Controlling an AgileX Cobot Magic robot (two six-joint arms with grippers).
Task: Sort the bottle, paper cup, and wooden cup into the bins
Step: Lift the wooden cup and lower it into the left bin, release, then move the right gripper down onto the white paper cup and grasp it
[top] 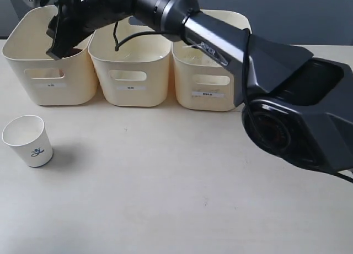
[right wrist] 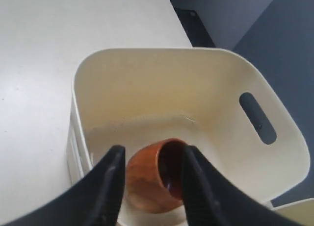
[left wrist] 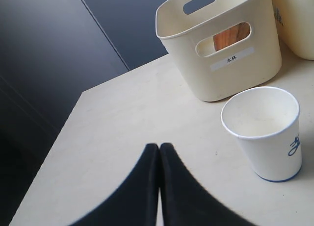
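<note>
The wooden cup (right wrist: pixel 149 179) lies tipped on its side on the floor of the left bin (top: pixel 49 72); its brown grain also shows through that bin's handle cut-out (left wrist: pixel 230 37). My right gripper (right wrist: pixel 153 150) hangs open over it, one finger on each side, and reaches across into that bin (top: pixel 58 44). The paper cup (top: pixel 30 141) stands upright on the table at the front left. My left gripper (left wrist: pixel 160 146) is shut and empty, well above the table just beside the paper cup (left wrist: pixel 265 133). The bottle is not visible.
The middle bin (top: pixel 129 72) and right bin (top: pixel 207 77) stand in a row with the left one along the back of the table. The right arm (top: pixel 220 42) spans over all three. The table's left edge (left wrist: pixel 73 118) lies near the left gripper.
</note>
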